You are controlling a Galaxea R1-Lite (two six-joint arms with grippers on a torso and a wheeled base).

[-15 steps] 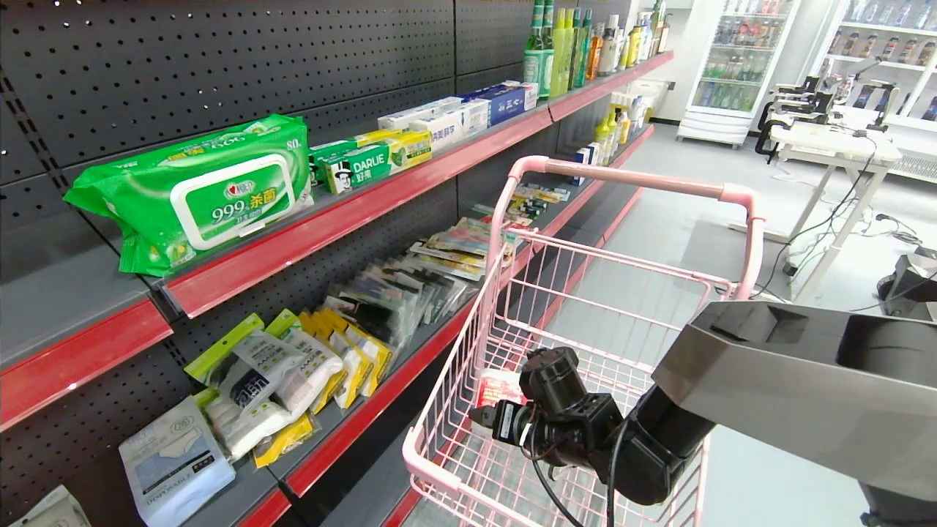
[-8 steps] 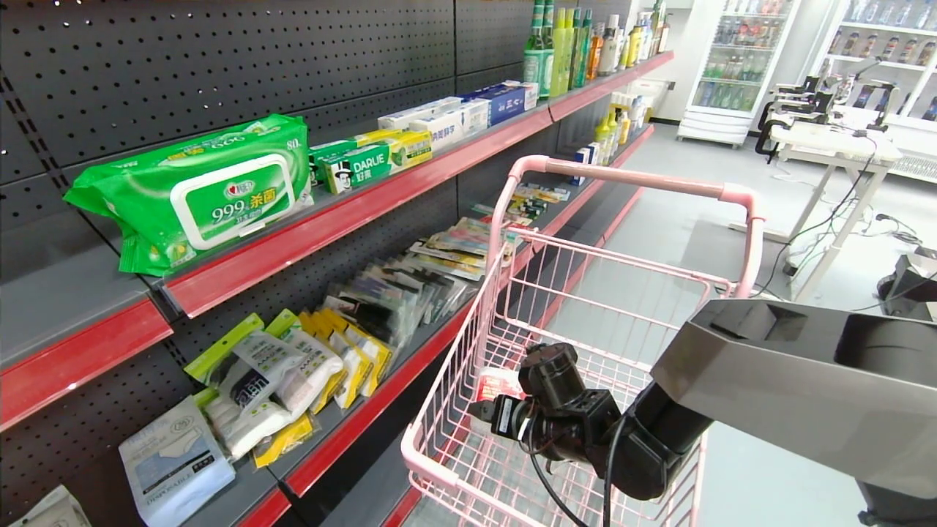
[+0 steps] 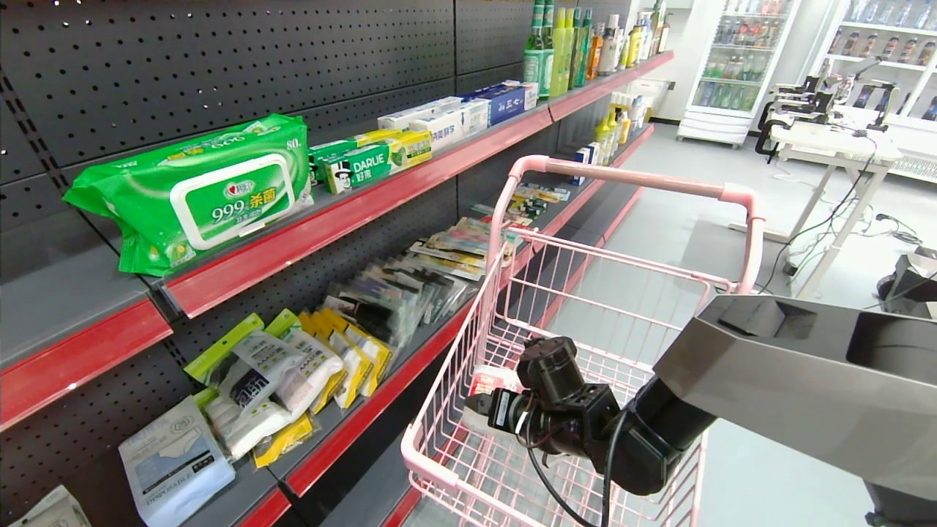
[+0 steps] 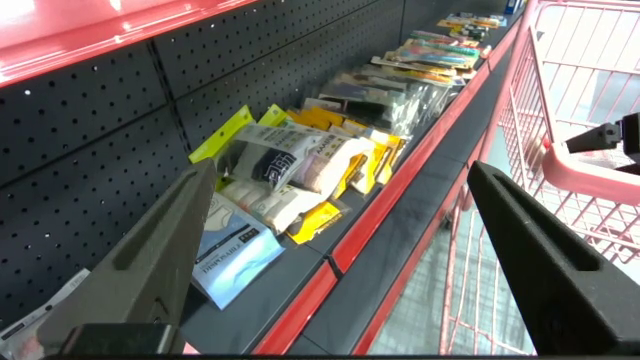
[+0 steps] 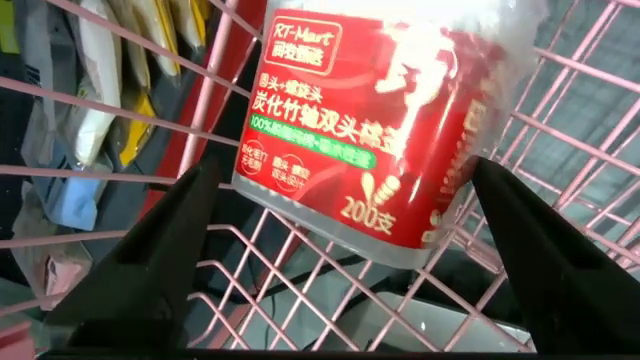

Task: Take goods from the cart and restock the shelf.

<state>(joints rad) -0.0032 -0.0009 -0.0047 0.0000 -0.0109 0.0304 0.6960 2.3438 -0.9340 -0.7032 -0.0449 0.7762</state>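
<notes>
Inside the pink cart (image 3: 629,179), the right pincer (image 5: 340,170) is spread wide and clamps nothing. The red-labelled tub (image 5: 360,110) lies on the cart's wire floor just ahead, between its fingertips. The left pincer (image 4: 342,170) gapes empty, facing packets (image 4: 290,170) on the lower shelf (image 4: 420,150).

The cart (image 3: 629,179) is seen in pink wire, gridded throughout. The tub (image 5: 370,130) is wrapped in a red label, printed white and crossed by a green band. The shelf (image 3: 351,212) is edged in red and backed by black board (image 3: 219,58) dotted with holes. The wipes (image 3: 198,194) are packed in green, a white panel set in front.
</notes>
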